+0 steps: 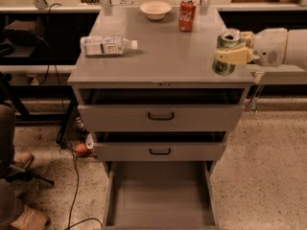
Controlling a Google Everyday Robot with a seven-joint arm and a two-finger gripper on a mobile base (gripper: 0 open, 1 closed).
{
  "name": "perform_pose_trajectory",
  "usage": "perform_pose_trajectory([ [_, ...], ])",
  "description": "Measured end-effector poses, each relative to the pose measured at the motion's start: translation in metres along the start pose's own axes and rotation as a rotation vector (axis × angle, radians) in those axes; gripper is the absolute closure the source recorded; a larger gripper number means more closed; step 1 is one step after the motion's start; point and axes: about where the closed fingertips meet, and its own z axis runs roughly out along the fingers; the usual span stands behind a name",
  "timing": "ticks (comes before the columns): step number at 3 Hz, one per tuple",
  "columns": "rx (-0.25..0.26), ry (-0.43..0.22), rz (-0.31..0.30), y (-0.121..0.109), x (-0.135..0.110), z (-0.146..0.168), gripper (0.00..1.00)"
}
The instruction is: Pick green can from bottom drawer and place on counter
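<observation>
My gripper (231,55) reaches in from the right and is shut on the green can (226,51), a dark green can with a silver top. It holds the can upright over the right edge of the counter (163,56), at or just above the surface; I cannot tell whether the can touches it. The bottom drawer (159,195) is pulled fully out at the foot of the cabinet, and its floor is bare.
On the counter are a red Coca-Cola can (187,14) and a white bowl (155,9) at the back, and a plastic bottle (106,45) lying at the left. The two upper drawers (160,116) are slightly open. Cables and a person's legs (14,186) are at the left.
</observation>
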Motion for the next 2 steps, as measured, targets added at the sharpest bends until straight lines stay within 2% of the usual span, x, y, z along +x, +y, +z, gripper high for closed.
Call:
perform_pose_trajectory([
  [1,0.002,-0.008,0.015,-0.040,-0.011,0.039,1.00],
  [2,0.047,-0.025,0.055,-0.078,-0.011,0.082,1.00],
])
